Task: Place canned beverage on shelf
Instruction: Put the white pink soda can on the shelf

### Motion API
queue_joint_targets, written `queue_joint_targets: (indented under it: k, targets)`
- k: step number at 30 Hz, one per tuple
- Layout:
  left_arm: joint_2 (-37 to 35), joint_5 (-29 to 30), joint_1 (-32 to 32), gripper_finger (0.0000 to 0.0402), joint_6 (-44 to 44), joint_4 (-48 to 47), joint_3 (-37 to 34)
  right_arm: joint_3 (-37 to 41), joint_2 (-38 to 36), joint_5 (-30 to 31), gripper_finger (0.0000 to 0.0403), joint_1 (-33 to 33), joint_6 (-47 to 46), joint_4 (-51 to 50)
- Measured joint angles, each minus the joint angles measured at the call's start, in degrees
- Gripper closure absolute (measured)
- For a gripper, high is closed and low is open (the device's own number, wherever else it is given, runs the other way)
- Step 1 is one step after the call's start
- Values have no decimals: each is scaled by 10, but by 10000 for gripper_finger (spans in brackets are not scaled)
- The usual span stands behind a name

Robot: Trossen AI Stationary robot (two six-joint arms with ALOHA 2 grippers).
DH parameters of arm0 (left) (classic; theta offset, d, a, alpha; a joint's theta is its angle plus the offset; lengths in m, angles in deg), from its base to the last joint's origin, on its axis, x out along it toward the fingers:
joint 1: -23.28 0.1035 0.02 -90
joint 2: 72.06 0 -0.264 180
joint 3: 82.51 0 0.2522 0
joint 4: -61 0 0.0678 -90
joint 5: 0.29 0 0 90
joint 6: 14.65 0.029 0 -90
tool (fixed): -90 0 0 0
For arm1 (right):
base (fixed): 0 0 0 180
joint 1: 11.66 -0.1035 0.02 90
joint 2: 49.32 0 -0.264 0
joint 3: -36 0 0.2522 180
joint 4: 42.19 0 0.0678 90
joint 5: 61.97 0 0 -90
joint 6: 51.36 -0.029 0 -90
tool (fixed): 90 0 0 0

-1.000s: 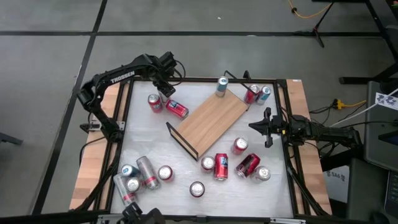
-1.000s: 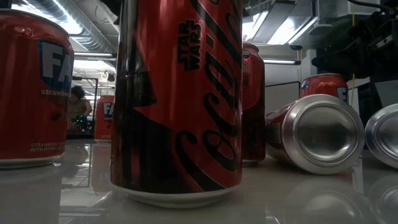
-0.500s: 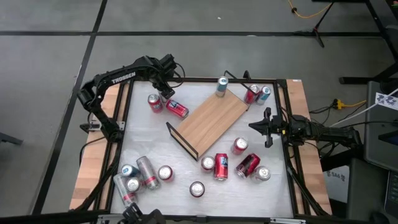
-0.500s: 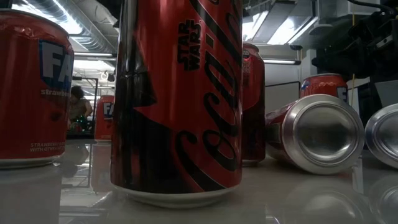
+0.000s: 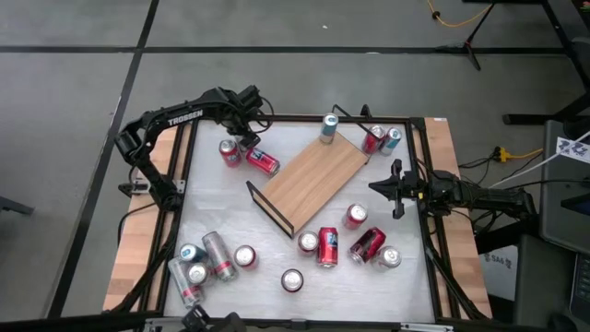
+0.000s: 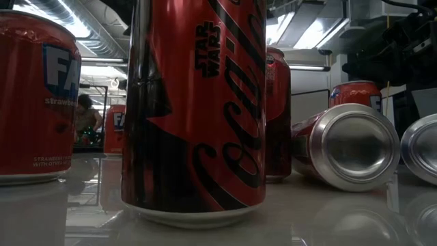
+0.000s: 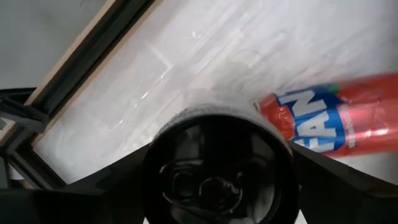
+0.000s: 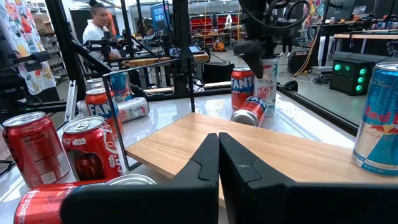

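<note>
The flat light-wood shelf (image 5: 318, 172) with thin black wire rails at its ends lies at an angle in the middle of the white tabletop (image 5: 221, 203). A single slim blue-and-silver can (image 5: 329, 128) stands upright at its far corner; the rest of the board is bare.

The left tool (image 5: 251, 136) hangs over the far left part of the tabletop, just above an upright pale can, next to a red Fanta can lying on its side (image 5: 264, 162) and beside an upright red can (image 5: 229, 152). Its fingers stand spread. In the left wrist view the dark round top of the pale can fills the foreground and hides the fingertips, so contact with that can cannot be made out.

The right tool (image 5: 395, 189) waits at the right edge, fingers pressed together (image 8: 219, 163) and holding nothing.

The low view is blocked in the middle by a tall red Coca-Cola can (image 6: 198, 109), cut off at the top; the shelf is hidden there.
</note>
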Motion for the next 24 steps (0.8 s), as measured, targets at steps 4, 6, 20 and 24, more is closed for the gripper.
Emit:
queue_joint_targets:
  k: [4, 6, 20, 24]
  targets:
    - [0, 1, -1, 79, -54, 2, 0, 0, 0, 0, 403, 0, 0, 0]
    - [0, 1, -1, 79, -77, 2, 0, 0, 0, 0, 403, 0, 0, 0]
    - [0, 1, -1, 80, -186, 2, 0, 0, 0, 0, 403, 0, 0, 0]
    - [0, 3, -1, 96, -186, 2, 0, 0, 0, 0, 403, 0, 0, 0]
